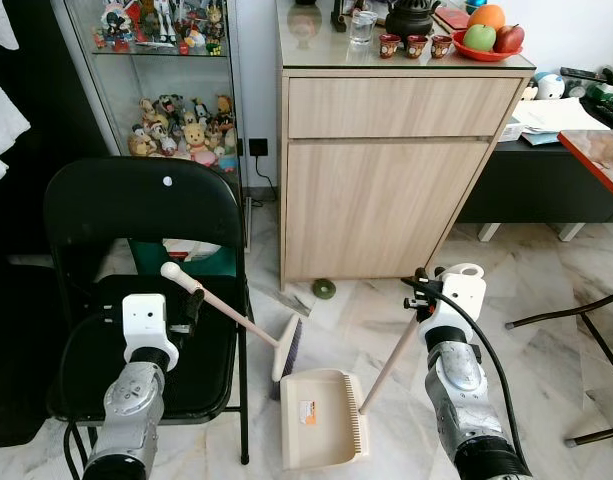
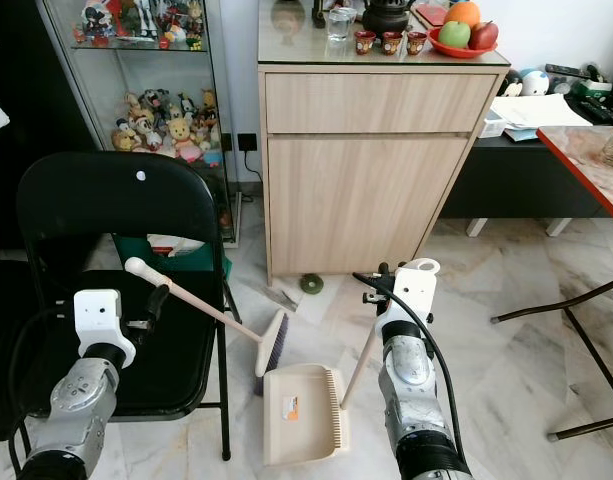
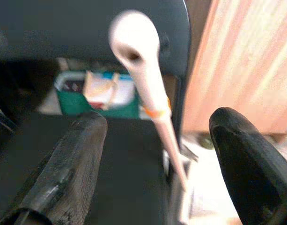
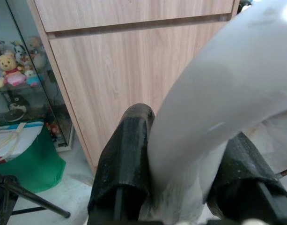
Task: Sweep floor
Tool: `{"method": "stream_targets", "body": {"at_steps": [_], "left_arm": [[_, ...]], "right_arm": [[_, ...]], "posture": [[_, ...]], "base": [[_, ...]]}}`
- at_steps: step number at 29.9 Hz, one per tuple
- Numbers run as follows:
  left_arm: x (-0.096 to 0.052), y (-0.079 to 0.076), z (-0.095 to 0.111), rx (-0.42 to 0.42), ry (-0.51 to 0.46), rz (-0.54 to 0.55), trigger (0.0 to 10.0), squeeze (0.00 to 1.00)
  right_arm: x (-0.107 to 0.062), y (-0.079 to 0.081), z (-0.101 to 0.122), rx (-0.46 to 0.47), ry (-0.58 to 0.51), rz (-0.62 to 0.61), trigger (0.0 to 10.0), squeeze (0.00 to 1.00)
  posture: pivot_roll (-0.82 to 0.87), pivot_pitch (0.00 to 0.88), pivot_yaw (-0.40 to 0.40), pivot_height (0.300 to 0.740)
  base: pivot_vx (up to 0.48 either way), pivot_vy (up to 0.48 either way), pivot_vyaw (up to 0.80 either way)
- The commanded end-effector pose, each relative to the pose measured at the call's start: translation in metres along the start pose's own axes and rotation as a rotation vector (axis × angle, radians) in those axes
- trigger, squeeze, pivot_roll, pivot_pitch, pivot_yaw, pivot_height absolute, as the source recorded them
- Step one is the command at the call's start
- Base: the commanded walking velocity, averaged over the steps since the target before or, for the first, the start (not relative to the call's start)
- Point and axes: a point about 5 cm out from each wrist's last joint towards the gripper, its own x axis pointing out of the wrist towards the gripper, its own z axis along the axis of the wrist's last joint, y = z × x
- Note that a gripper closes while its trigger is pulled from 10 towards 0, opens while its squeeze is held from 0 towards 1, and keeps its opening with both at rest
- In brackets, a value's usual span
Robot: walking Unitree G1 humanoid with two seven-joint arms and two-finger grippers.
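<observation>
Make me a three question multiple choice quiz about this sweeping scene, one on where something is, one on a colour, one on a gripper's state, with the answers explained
1. Where does the dustpan lie?
A. On the chair seat
B. On the marble floor between the two arms
C. On top of the cabinet

2. What colour is the folding chair?
A. Black
B. White
C. Red

3. What is the right gripper doing?
A. Hanging open over the floor
B. Shut on the dustpan handle
C. Holding an apple

Answers:
1. B, the beige pan rests on the floor in front of the wooden cabinet, just beside the broom head.
2. A, its seat and backrest are black.
3. B, the right wrist view shows both black fingers pressed against the pale dustpan handle.
</observation>
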Motion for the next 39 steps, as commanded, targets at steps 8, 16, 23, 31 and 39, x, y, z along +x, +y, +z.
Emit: {"method": "stream_targets", "body": {"at_steps": [8,16,23,31,39], "left_arm": [[0.012,-0.011,-0.003,-0.054,0.043,-0.021,10.0,0.0],[0.02,-0.015,-0.002,-0.074,0.058,-0.025,10.0,0.0],[0.025,-0.018,-0.004,-0.118,0.082,-0.007,10.0,0.0],[0.034,-0.021,0.005,-0.156,0.076,0.024,10.0,0.0],[0.038,-0.019,0.008,-0.212,0.077,0.057,10.0,0.0]], "right_arm": [[0.0,-0.002,0.008,-0.004,-0.048,0.001,10.0,0.0],[-0.002,-0.003,0.012,-0.006,-0.065,0.003,10.0,0.0],[-0.004,-0.003,0.016,-0.008,-0.081,0.008,10.0,0.0],[-0.004,-0.004,0.022,-0.012,-0.093,0.013,10.0,0.0],[-0.007,-0.003,0.028,-0.009,-0.105,0.02,10.0,0.0]], "posture": [[-0.07,0.009,-0.032,0.74],[-0.1,0.017,-0.03,0.74],[-0.14,0.03,-0.031,0.74],[-0.16,0.07,-0.033,0.74],[-0.17,0.126,-0.036,0.74]], "base": [[0.0,0.0,0.0],[0.0,0.0,0.0],[0.0,0.0,0.0],[0.0,0.0,0.0],[0.0,0.0,0.0]]}}
